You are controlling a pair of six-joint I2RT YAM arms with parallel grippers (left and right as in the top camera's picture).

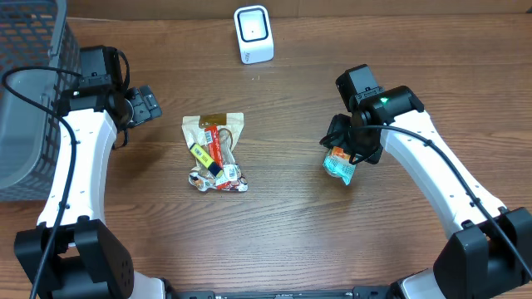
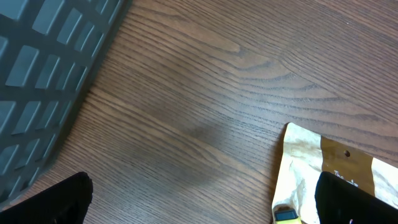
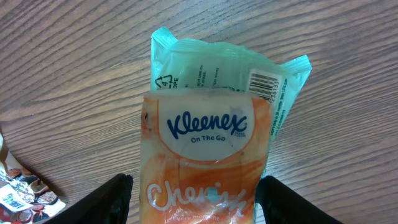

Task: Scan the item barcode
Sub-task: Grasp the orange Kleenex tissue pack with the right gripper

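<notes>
Tissue pack (image 3: 208,124), teal and orange wrapper, printed "Kleenex" and "On The Go"; a larger word below reads "Cherish". A barcode (image 3: 264,81) runs along the wrapper's upper right edge, with its digits too small to read.

The pack is over the table (image 1: 291,232), nearer the robot than the white scanner (image 1: 253,33) and to the scanner's right. It sits between the fingers (image 3: 115,199) of the right pincer (image 3: 196,199). A sliver of wood shows beside one finger, and whether the pincer is grasping the pack cannot be told.

A heap of snack packets (image 1: 214,154) lies in front of the scanner and slightly to its left. The left pincer (image 1: 150,105) is released and empty, farther left of the scanner, and the grey basket (image 1: 25,100) stands beyond it at the table's edge.
</notes>
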